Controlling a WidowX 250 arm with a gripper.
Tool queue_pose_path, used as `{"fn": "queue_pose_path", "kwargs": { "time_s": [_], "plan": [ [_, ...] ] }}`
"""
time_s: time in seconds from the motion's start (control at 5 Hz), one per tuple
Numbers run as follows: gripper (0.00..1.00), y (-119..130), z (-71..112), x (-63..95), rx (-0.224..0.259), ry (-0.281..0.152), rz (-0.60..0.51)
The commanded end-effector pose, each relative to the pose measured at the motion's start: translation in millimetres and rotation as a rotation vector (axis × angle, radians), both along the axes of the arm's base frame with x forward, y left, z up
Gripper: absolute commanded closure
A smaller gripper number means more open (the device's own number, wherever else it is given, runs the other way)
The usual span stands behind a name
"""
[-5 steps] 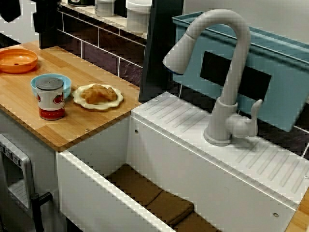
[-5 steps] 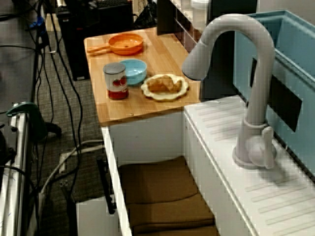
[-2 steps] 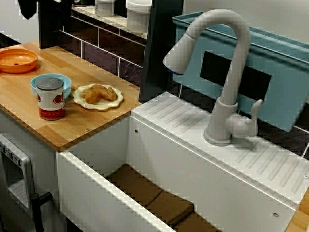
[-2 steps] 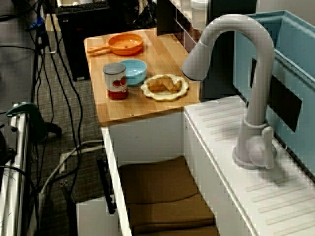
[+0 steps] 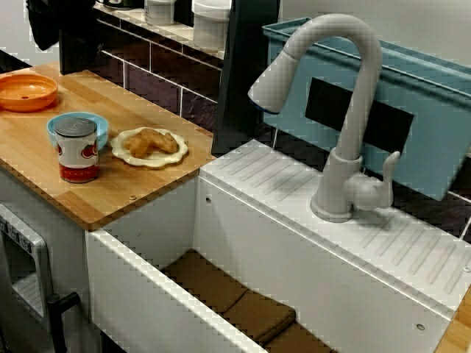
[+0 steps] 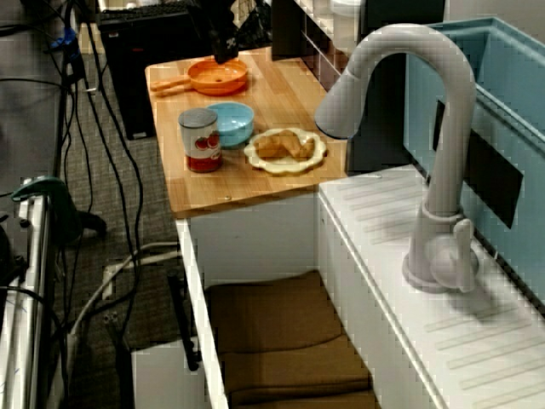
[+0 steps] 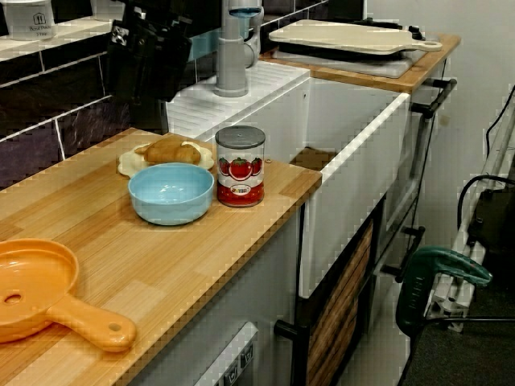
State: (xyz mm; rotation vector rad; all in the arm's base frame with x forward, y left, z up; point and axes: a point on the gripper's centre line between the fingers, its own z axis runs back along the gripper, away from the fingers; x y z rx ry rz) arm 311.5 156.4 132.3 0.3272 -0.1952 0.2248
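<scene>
Black gripper [image 6: 225, 43] — jaws' state indiscernible — seemingly above smooth, round blue bowl

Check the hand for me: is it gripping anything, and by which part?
Nothing seen in it. The hand hangs in the air above the blue bowl, touching nothing; its jaws are too dark to read.

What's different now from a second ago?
The gripper has come lower along the counter from the far end and now hangs above the blue bowl. Nothing was seen grasped or released. The can, blue bowl and pastry plate stayed put.
</scene>
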Motion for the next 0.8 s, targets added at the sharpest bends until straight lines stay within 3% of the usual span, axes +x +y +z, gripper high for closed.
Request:
{"fn": "queue_pose_path", "kwargs": {
  "time_s": [0.0,0.2,0.4,0.6],
  "plan": [
    [0.0,-84.9,43.9,-19.7,-0.136,0.036,-0.148],
    [0.0,-97.0,54.7,-53.1,-0.184,0.083,-0.2],
    [0.0,-100.6,41.5,-84.6,-0.202,0.083,-0.189],
    [0.0,-122.4,12.4,-106.1,-0.205,0.106,-0.161]
  ]
}}
